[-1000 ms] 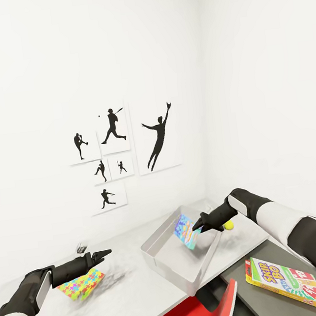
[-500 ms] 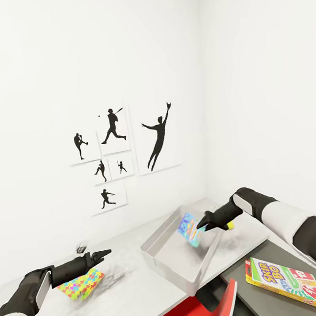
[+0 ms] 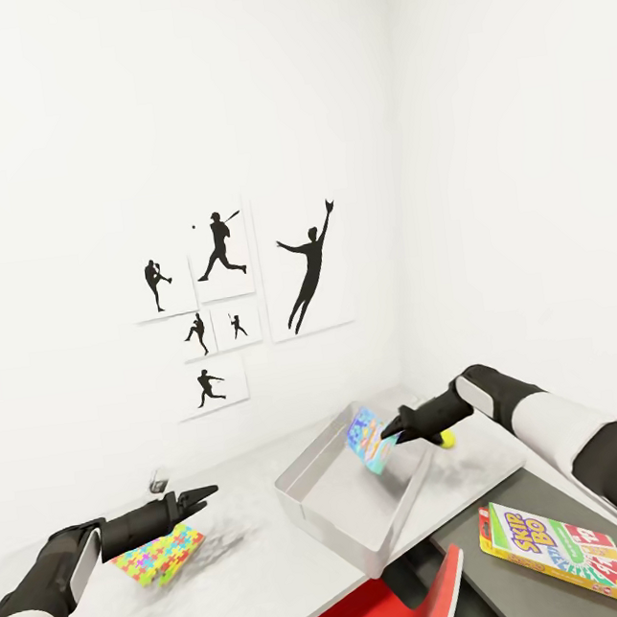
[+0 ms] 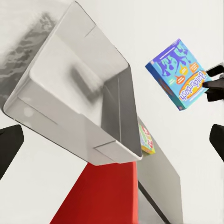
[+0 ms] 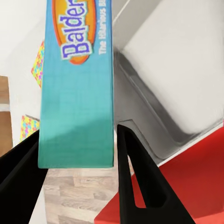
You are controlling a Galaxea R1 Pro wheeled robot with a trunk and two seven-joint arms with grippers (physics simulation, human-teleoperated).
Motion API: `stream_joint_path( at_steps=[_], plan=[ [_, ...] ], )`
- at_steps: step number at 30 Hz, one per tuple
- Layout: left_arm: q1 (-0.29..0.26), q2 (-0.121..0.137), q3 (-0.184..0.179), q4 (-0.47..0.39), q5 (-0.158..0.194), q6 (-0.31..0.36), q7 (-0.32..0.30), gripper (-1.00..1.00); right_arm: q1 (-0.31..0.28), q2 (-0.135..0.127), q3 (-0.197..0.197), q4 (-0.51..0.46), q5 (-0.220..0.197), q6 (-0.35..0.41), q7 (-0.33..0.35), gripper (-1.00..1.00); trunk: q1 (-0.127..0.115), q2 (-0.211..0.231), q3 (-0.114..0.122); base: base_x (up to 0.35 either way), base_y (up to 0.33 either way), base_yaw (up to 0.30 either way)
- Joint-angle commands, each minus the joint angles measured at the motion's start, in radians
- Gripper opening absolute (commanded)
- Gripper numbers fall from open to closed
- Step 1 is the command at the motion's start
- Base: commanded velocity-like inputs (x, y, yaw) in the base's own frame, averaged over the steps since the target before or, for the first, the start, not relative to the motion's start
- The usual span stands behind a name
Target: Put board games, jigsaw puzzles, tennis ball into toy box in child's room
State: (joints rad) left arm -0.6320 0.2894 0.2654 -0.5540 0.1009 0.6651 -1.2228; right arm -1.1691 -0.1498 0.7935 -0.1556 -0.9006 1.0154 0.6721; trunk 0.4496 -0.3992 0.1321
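One game [image 3: 367, 438], stiff, thin and light, hangs over the box [image 3: 322, 481], pinched by its edge in my right hand [image 3: 395, 428]; left hand [image 4: 112, 140] looks empty, spread.

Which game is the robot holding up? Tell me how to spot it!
Find the grey toy box on the white table. Above its far-right side, the right end effector holds a blue-purple board game in the air, tilted. The other game, yellow-red Skip-Bo, lies flat on the dark cabinet top.
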Motion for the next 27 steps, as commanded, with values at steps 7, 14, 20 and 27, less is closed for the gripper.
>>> stream_joint_path(
  at_steps=[7,14,20,27],
  plan=[
    [-0.001,0.004,0.001,-0.001,0.002,0.016,-0.010,1.00,-0.001,-0.002,-0.087,-0.001,0.005,-0.017,0.015,-1.00,0.000,-0.001,-0.001,0.000,0.000,0.000],
    [-0.001,0.044,0.004,-0.001,0.004,0.039,-0.011,1.00,0.000,-0.006,-0.146,-0.001,0.007,-0.028,0.006,-1.00,0.000,-0.001,-0.003,0.000,0.000,0.000],
    [-0.003,0.055,0.003,-0.010,0.004,0.056,-0.012,1.00,0.000,-0.005,-0.151,-0.001,0.008,-0.028,0.003,-1.00,0.000,-0.001,-0.012,0.000,0.000,0.000],
    [-0.003,0.059,-0.001,-0.035,0.005,0.084,-0.020,1.00,-0.001,-0.013,-0.151,-0.002,0.010,-0.017,0.001,-1.00,0.000,-0.001,-0.023,0.000,0.000,0.000]
  ],
)
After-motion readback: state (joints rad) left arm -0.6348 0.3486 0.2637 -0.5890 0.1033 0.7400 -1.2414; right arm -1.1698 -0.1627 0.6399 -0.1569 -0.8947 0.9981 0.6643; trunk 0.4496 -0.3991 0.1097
